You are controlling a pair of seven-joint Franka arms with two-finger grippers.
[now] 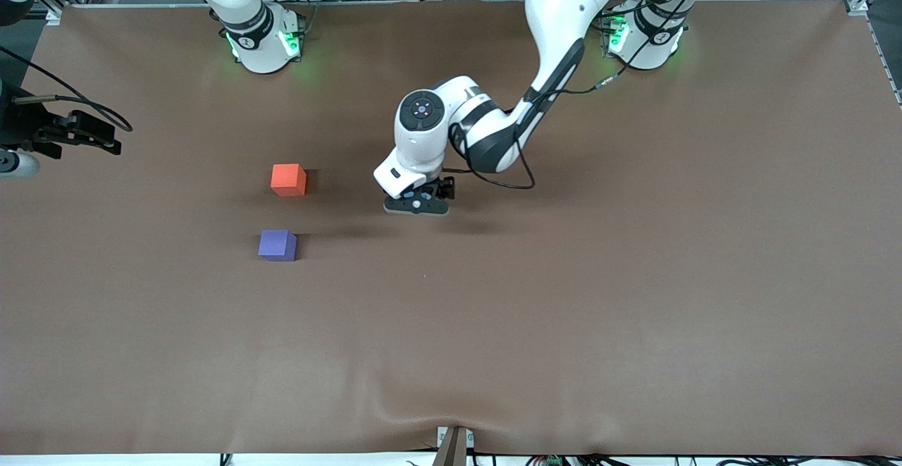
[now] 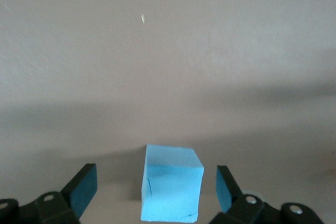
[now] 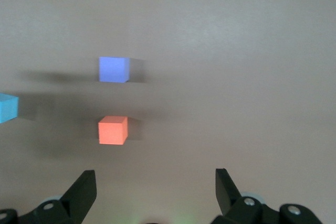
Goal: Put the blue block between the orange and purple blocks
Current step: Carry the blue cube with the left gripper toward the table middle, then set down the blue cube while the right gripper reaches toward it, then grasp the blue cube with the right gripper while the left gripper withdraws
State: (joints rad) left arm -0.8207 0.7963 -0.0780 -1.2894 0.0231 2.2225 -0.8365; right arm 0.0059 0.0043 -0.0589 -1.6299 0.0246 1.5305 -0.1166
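The blue block [image 2: 171, 182] rests on the brown table below the spread fingers of my left gripper [image 2: 155, 183], with a clear gap above it, so nothing is gripped. From the front the left gripper [image 1: 417, 202] hides it. It also shows in the right wrist view, the blue block [image 3: 7, 107] standing apart from the pair, toward the left arm's end. The orange block [image 1: 289, 179] [image 3: 113, 130] lies farther from the front camera than the purple block [image 1: 277, 244] [image 3: 114, 69], with a bare gap between them. My right gripper [image 1: 88, 135] [image 3: 155, 187] waits open and empty at the right arm's end.
A brown cloth [image 1: 564, 311] covers the whole table. A black cable [image 1: 504, 182] loops off the left arm's wrist just above the surface. A small mount [image 1: 454, 445] stands at the edge nearest the front camera.
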